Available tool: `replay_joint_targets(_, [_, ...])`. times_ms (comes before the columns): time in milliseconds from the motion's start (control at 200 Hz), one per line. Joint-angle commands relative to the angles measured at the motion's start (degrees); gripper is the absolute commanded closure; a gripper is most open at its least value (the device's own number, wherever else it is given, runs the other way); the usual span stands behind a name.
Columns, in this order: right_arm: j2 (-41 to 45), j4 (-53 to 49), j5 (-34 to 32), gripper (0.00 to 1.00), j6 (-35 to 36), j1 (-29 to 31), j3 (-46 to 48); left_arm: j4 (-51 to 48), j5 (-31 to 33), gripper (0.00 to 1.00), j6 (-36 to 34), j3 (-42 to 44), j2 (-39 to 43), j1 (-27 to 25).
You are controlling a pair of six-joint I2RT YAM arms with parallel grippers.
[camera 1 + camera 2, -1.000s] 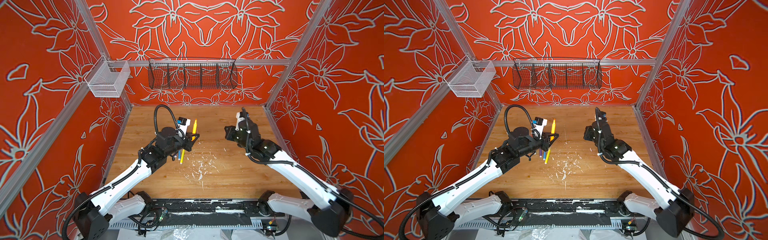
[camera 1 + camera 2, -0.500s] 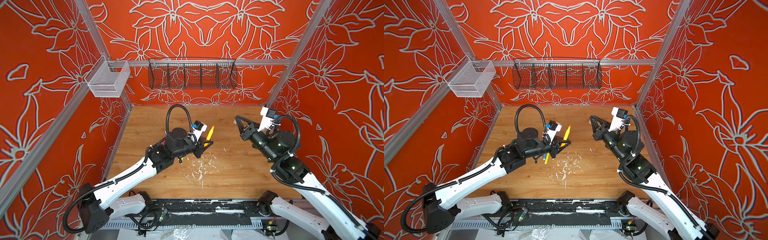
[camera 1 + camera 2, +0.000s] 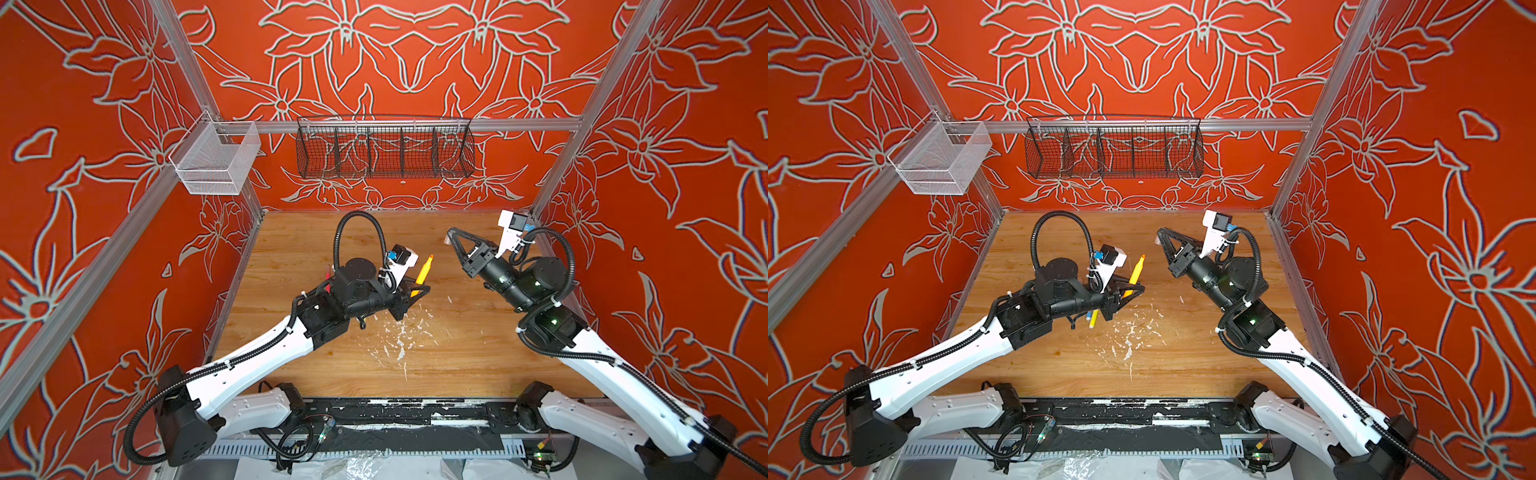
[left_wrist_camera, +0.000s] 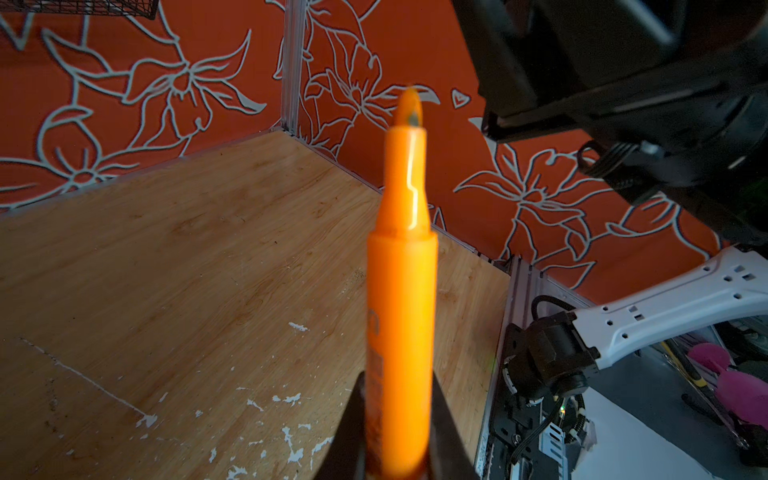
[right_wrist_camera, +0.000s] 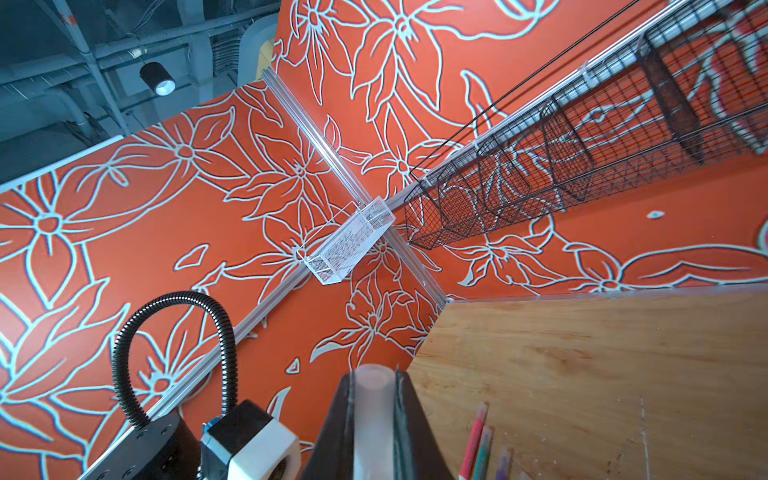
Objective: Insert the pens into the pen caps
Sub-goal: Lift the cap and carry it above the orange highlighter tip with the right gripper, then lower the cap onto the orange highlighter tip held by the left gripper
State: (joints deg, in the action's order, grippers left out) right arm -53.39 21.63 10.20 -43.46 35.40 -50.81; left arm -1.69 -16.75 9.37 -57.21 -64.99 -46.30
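Note:
My left gripper (image 3: pixel 417 292) (image 3: pixel 1133 291) (image 4: pixel 398 380) is shut on an orange pen (image 3: pixel 424 269) (image 3: pixel 1136 269) (image 4: pixel 402 257), held above the floor with its bare tip pointing up and right. My right gripper (image 3: pixel 449 237) (image 3: pixel 1159 240) (image 5: pixel 372 376) is shut on a translucent pen cap (image 5: pixel 371 419), raised and pointing left, a short gap from the pen's tip. Pink-red (image 5: pixel 474 432), green (image 5: pixel 484 449) and purple (image 5: pixel 503 459) pens lie side by side on the wood. A blue pen (image 3: pixel 1089 317) and a yellow pen (image 3: pixel 1095 319) show under my left wrist.
White paint flecks (image 3: pixel 401 336) mark the wooden floor (image 3: pixel 457 357) in front of both grippers. A black wire basket (image 3: pixel 384 147) hangs on the back wall, and a white mesh bin (image 3: pixel 214 160) at the left corner. Orange walls close in three sides.
My right arm has lifted and turned, bringing the cap leftward toward the pen. My left gripper has carried the orange pen to the right and tilted it.

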Motion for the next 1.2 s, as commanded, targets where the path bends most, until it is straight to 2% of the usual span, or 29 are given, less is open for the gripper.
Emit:
replay_joint_targets(0, [-0.67,5.77,2.29,0.98,-2.82,0.55,0.60,2.92,-0.50,1.00,-0.31,0.78,1.10,-0.45])
replay_joint_targets(610, [-2.40,9.37,3.60,0.98,-4.61,3.66,3.47,4.15,1.93,1.00,0.04,1.66,1.53,-0.54])
replay_joint_targets(1191, [-2.21,10.18,1.49,0.98,-3.52,6.88,7.76,5.85,3.11,1.00,0.87,3.54,3.79,-0.54])
